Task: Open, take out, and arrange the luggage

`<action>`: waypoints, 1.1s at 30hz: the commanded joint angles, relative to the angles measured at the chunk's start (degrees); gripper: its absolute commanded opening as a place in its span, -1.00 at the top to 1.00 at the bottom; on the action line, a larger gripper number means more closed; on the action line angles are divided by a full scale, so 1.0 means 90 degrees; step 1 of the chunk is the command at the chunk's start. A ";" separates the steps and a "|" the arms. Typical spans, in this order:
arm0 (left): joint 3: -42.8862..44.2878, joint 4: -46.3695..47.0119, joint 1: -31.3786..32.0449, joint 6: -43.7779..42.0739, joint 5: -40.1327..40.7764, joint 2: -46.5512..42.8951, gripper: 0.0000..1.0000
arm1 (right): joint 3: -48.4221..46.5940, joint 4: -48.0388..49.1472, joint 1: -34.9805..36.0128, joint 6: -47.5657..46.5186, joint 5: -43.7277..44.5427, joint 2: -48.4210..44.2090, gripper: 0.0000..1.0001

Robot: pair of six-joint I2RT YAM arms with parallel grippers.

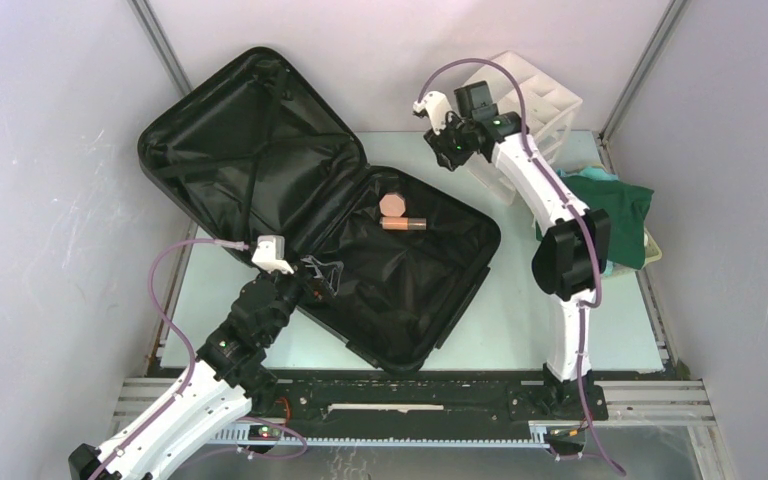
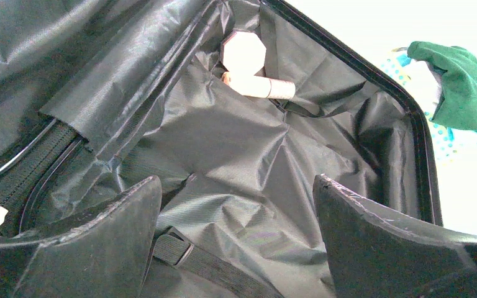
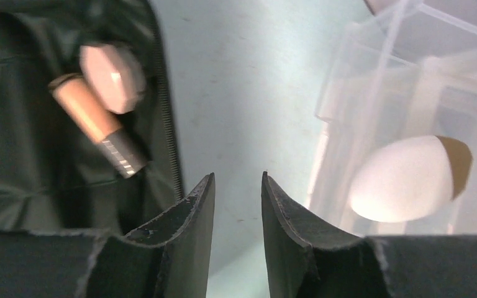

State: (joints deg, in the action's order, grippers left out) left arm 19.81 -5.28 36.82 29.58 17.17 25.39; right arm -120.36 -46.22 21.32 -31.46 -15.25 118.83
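Left wrist: luggage (image 2: pixel 242 133) just below left gripper (image 2: pixel 236 181), seemingly apart.

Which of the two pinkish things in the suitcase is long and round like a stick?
The tube, lying on its side. The one beside it is a flat eight-sided case.

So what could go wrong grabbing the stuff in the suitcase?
The tube lies beside the compact on the wrinkly lining of the luggage, so grabbing one might knock the other away. The open left gripper could pinch loose fabric instead. The right gripper hangs close to the organizer and might bump it.
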 commanded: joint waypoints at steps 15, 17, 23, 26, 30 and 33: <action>-0.0082 0.0122 -0.0038 0.0051 -0.0006 -0.0044 -0.92 | 0.0019 0.1994 -0.0554 0.0037 0.3842 0.0648 -0.38; -0.0065 0.0135 -0.0037 0.0048 -0.0019 -0.0017 -0.92 | 0.0019 0.2003 -0.0609 0.0036 0.3793 0.0660 -0.45; -0.0038 0.0130 -0.0038 0.0043 -0.0019 -0.0007 -0.92 | 0.0136 0.1833 -0.0631 0.0214 0.3256 0.0382 -0.43; -0.0043 0.0136 -0.0043 0.0044 -0.0028 0.0005 -0.92 | 0.0299 0.1789 -0.0621 0.0312 0.2809 0.0105 -0.41; -0.0043 0.0132 -0.0038 0.0057 -0.0033 -0.0003 -0.92 | 0.0351 0.1650 -0.0640 0.0463 0.2272 -0.0221 -0.40; -0.0051 0.0128 -0.0038 0.0070 -0.0041 -0.0003 -0.92 | 0.0287 0.1397 -0.0680 0.0568 0.1805 -0.0401 -0.40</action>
State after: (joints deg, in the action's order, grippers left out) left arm 19.81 -5.30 36.82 29.61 17.17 25.23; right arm -116.51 -32.56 15.75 -28.91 7.44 122.76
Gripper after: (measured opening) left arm 0.957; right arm 0.701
